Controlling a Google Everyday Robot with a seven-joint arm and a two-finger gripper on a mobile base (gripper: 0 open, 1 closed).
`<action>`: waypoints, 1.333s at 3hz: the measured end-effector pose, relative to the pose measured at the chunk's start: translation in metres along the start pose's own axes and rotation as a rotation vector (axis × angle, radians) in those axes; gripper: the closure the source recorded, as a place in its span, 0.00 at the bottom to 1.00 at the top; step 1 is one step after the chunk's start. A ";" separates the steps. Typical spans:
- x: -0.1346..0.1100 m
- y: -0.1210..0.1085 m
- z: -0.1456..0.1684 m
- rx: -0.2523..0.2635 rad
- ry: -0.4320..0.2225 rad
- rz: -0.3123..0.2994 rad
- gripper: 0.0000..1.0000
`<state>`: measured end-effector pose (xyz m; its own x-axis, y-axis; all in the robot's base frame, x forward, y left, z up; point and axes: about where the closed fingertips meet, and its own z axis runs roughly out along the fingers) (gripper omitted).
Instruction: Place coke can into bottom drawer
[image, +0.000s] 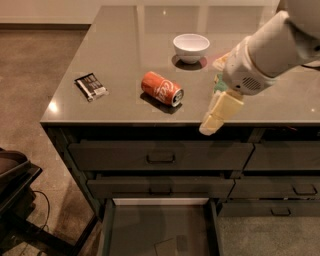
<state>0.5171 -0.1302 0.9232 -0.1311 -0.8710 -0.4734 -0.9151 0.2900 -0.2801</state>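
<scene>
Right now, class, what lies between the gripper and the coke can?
The green sponge, partly hidden: in the camera view it separates the gripper, hovering at the countertop's front edge, from the coke can.

Grey countertop (125, 40), coke can (161, 88), bowl (191, 47), dark packet (91, 86), gripper (207, 129) over front edge

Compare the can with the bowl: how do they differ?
The can is orange-red and lies on its side; the bowl is white and stands upright. The can sits nearer the front edge of the counter, the bowl farther back. Both rest on the counter, untouched; the pincer hangs right of the can, over the front edge.
</scene>
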 end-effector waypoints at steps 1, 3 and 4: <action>-0.005 -0.007 0.001 0.027 -0.015 -0.002 0.00; -0.013 -0.021 0.022 0.076 -0.111 0.055 0.00; -0.031 -0.038 0.049 0.057 -0.166 0.045 0.00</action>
<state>0.5744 -0.0950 0.9080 -0.1024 -0.7807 -0.6165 -0.8859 0.3535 -0.3004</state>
